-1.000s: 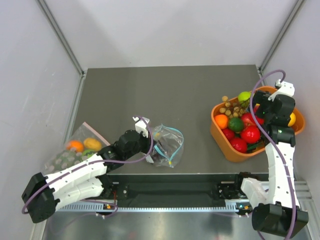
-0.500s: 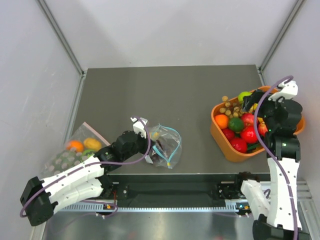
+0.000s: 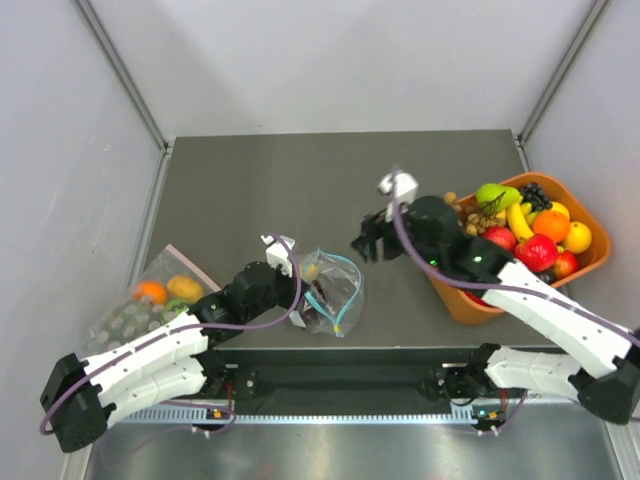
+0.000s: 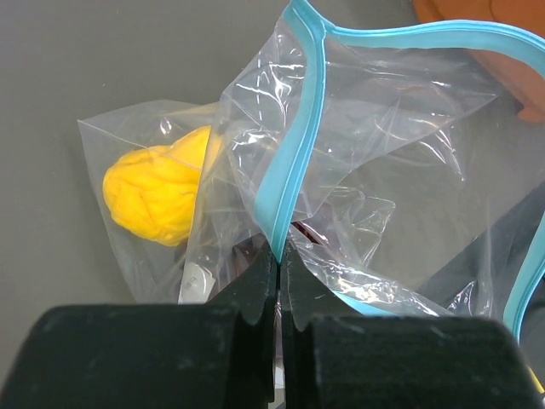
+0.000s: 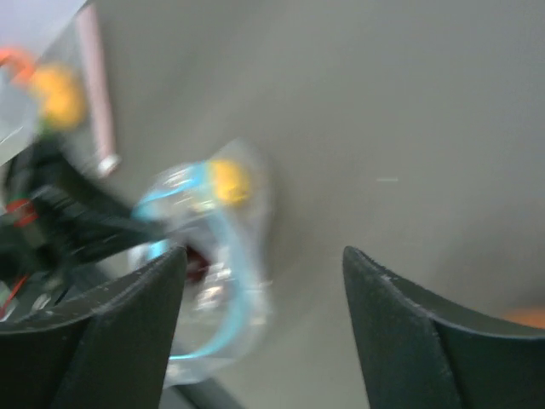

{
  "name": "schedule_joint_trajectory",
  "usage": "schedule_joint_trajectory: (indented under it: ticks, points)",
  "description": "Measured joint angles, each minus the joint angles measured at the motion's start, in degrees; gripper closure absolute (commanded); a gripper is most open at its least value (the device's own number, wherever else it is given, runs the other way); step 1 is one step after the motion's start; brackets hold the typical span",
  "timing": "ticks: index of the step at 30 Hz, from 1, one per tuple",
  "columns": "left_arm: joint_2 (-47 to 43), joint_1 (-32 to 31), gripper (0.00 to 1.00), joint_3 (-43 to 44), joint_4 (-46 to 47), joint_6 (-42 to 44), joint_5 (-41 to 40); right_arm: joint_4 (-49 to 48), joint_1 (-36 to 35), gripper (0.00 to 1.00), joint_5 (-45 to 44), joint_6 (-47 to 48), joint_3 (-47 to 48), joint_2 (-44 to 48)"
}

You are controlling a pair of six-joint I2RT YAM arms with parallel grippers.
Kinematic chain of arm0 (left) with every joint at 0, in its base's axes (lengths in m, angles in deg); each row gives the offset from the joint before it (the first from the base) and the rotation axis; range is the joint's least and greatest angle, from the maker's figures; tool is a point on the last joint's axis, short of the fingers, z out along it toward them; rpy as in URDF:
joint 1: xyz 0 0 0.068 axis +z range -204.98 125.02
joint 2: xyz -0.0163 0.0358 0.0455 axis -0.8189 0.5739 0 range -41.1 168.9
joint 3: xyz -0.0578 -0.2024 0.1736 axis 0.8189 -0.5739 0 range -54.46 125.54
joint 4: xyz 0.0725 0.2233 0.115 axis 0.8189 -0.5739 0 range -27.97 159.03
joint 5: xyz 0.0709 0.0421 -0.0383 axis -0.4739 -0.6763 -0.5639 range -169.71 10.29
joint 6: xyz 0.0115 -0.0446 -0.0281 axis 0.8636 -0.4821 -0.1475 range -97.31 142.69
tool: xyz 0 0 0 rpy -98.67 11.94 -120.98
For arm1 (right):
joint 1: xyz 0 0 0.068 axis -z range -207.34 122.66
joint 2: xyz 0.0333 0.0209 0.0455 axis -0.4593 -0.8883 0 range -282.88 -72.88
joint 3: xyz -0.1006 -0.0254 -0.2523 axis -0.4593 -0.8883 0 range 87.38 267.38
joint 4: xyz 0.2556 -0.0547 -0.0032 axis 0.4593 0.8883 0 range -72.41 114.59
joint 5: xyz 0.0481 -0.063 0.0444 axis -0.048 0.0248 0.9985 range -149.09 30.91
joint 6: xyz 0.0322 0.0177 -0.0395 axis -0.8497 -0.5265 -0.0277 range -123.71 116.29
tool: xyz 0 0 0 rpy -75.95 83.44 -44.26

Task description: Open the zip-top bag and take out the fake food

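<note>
Bag (image 3: 335,290) lies crinkled on the tabletop (image 3: 300,180), near the front edge and left of centre. Its teal strip (image 4: 294,170) curves in a loop, so the mouth stands partly open. The left fingers (image 4: 251,294) are pressed together on that strip, pinching it at the near side of the mouth. Inside, a lumpy yellow thing sits in one corner. Something dark shows low down by the fingers, too hidden to name. The right fingers (image 5: 128,332) are spread wide and hold nothing. They are near the bag's far right side, apart from it, and the right wrist view is blurred. An orange bin (image 3: 450,295) heaped with fruit stands at the right. A second bag (image 3: 150,295) with a pink strip lies at the tabletop's left edge, with fruit inside.
</note>
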Motion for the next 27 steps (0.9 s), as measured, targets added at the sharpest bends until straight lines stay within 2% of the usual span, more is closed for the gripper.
schedule_joint_trajectory:
  ticks: [3,7,14,20,27]
  points:
    - [0.0,0.0,1.00,0.0,-0.1,0.0,-0.3,-2.7,-8.0,0.33,2.5,-1.7,0.0,-5.9]
    - [0.0,0.0,1.00,0.0,-0.5,0.0,-0.9,-8.4,-12.5,0.41,8.9,-4.4,0.0,-11.1]
    - [-0.9,0.0,1.00,0.0,-2.2,0.0,-1.6,-17.5,-12.9,0.49,17.5,-9.4,-2.3,-19.4]
    - [-4.3,0.0,1.00,0.0,-4.9,-0.3,-2.4,-18.1,-12.9,0.52,17.3,-11.8,-6.3,-24.3]
    - [-8.8,0.0,1.00,0.0,-8.3,-1.4,-2.9,-19.4,-12.9,0.53,14.1,-12.8,-7.0,-25.2]
